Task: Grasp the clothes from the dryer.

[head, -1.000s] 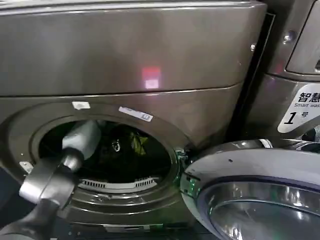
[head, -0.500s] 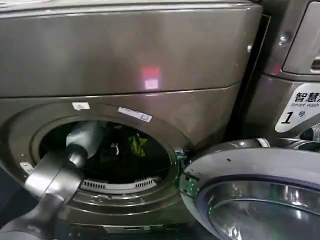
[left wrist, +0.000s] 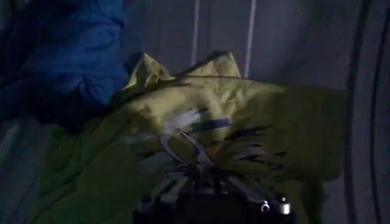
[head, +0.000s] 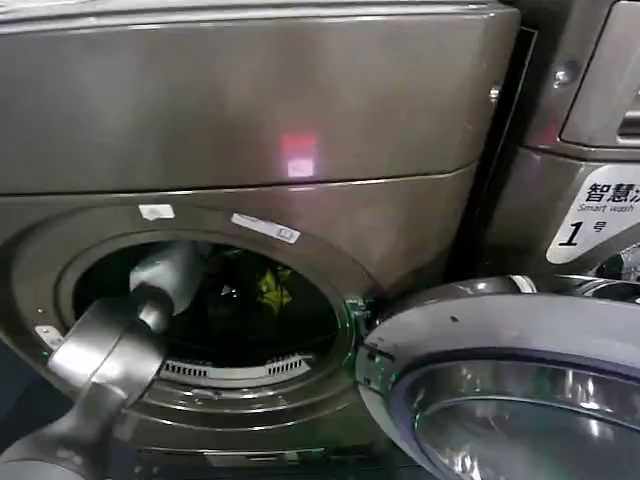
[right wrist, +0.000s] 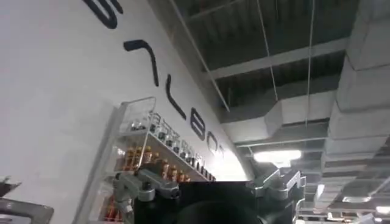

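The dryer (head: 250, 110) is the big bronze-grey machine with its round porthole (head: 205, 310) open. My left arm (head: 110, 345) reaches through the porthole into the dark drum. Deep inside lie the clothes: a yellow-green printed garment (head: 272, 288) (left wrist: 244, 131) and, beside it, a dark blue one (left wrist: 73, 58). In the left wrist view my left gripper (left wrist: 198, 169) sits against the yellow-green garment, its fingers drawn together on the fabric. My right gripper (right wrist: 213, 182) points up at a ceiling, away from the dryer, open and holding nothing.
The dryer's silver-rimmed glass door (head: 500, 390) hangs open at the lower right, close to the porthole's right edge. A similar machine with a white "1" label (head: 590, 225) stands to the right. The porthole rim (head: 250, 375) surrounds my left forearm.
My left arm stays inside the drum and its elbow has shifted only slightly. The head view has drifted a little, so the machines sit slightly further left.
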